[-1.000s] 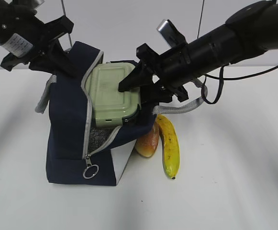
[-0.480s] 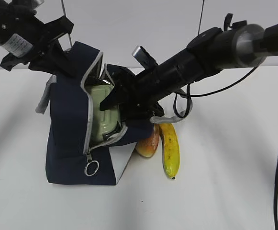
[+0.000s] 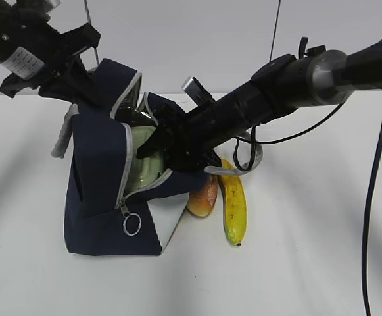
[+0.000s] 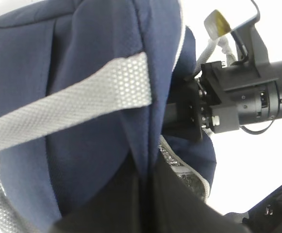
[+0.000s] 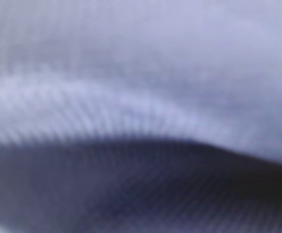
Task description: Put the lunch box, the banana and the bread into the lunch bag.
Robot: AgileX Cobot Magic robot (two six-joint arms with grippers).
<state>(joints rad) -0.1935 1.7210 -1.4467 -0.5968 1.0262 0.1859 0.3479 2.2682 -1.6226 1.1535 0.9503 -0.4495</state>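
The lunch box [image 3: 141, 172] sat inside the lunch bag [image 3: 98, 191]. The left jaws pinched the bag's top edge; the right jaws were only partly visible inside, their state unclear. The banana [image 3: 234, 201] and bread [image 3: 202, 197] lay beside the bag.

- My right gripper [image 3: 152, 141] is in the mouth of the lunch bag [image 3: 98, 191]; I can see a fingertip, but can't tell the state of its jaws.
- The lunch box [image 3: 141, 172] shows only a pale sliver.
- My right wrist view is a blur.
- The bread [image 3: 202, 197] is half hidden.

Exterior: slanted down, front-on; left wrist: close on lunch bag [image 4: 82, 73]; right wrist: blurred fabric.
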